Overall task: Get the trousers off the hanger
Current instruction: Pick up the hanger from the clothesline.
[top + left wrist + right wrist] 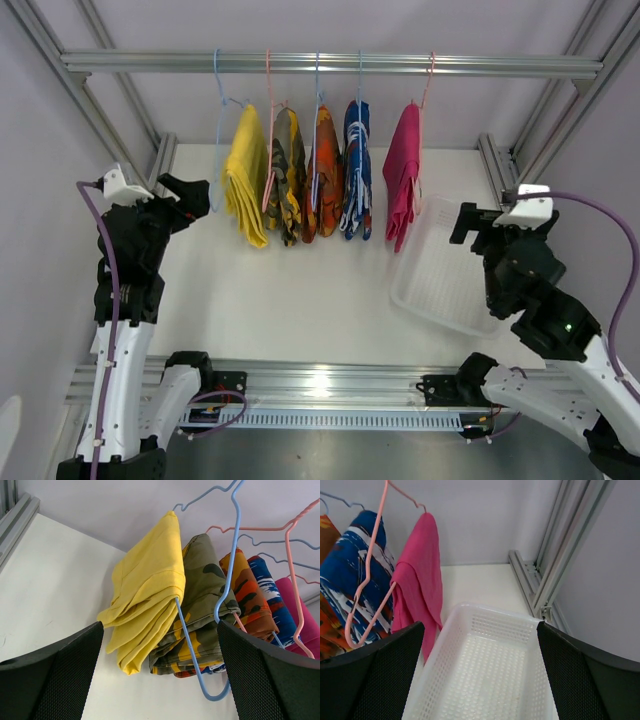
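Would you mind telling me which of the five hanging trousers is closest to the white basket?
The plain pink trousers, hanging alone at the right end of the rail, beside the basket.

Top camera looks down from behind my bases. Left wrist faces the hanging trousers (pixel 150 590) close up, right wrist the basket (pixel 500 625); both catch the magenta pair (pixel 420 575).

The left arm (pixel 118 300) rises from its base at the near left, and the left claw (pixel 192 200) points right and far, its jaws spread wide with nothing between them. The right arm (pixel 552 322) climbs from the near right. The right claw (pixel 462 225) faces left and far, likewise gaping and empty.
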